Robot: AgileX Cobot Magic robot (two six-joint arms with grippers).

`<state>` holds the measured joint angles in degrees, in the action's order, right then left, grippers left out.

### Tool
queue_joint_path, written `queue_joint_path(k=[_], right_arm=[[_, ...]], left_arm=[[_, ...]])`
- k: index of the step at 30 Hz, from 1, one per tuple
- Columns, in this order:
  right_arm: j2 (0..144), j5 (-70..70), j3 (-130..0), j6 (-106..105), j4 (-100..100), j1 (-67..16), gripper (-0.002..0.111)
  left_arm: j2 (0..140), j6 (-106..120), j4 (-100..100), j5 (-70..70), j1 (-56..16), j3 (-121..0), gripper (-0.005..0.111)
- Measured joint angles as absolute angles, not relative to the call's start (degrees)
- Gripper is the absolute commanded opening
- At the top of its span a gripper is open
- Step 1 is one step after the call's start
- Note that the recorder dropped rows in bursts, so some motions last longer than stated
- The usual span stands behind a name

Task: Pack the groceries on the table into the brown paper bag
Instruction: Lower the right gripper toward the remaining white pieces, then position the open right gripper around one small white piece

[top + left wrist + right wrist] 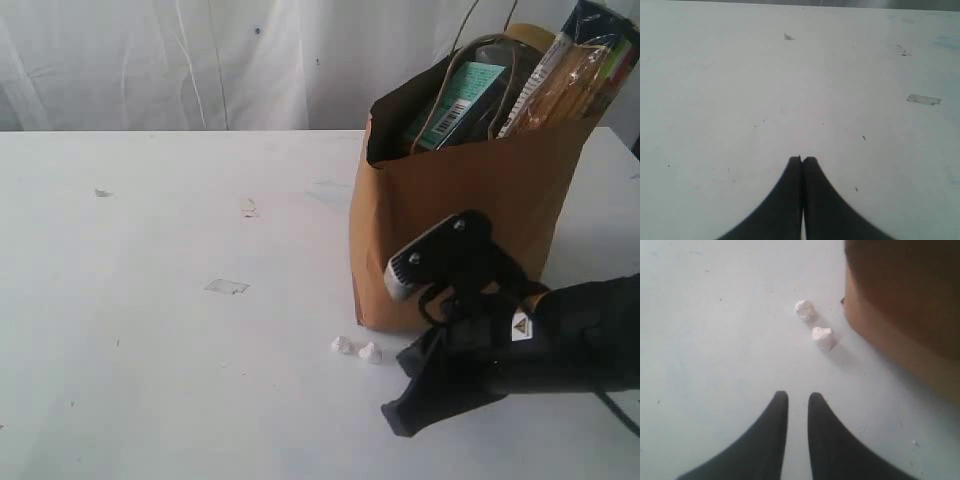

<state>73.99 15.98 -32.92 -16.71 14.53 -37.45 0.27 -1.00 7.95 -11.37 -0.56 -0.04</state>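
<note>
In the brown paper bag — open-topped — sit jar and spaghetti packet.

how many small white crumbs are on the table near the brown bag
2. One small white crumb lies on the flat white tabletop just off the bottom corner of the tall brown paper bag; the other sits beside it, nearer the bag. More may hide behind it.

Brown bag upright on table w/ jar, spaghetti pkt inside.
</note>
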Motion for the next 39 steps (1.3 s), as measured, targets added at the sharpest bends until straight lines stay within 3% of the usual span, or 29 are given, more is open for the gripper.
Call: queue_joint_path(k=[3, 18, 26, 29, 33, 39], right_arm=[[77.4, 13.2, -32.9, -17.3, 14.7, -39.4, 0.044], [99.9, 6.6, -44.5, -12.8, 16.2, -41.1, 0.042], [99.4, 11.1, -45.0, -12.3, 16.2, -40.6, 0.025], [96.5, 12.8, -44.4, -12.6, 15.8, -42.7, 0.0], [92.8, 4.3, -39.6, -13.0, 11.3, -48.2, 0.0], [92.0, -12.8, -31.5, -13.9, 16.3, -49.2, 0.0]], left_arm=[[0.3, -1.0, 8.0, -11.4, -0.6, 0.0, 0.0], [0.3, -1.0, 8.0, -11.4, -0.6, 0.0, 0.0], [0.3, -1.0, 8.0, -11.4, -0.6, 0.0, 0.0], [0.3, -1.0, 8.0, -11.4, -0.6, 0.0, 0.0], [0.3, -1.0, 8.0, -11.4, -0.6, 0.0, 0.0], [0.3, -1.0, 8.0, -11.4, -0.6, 0.0, 0.0]])
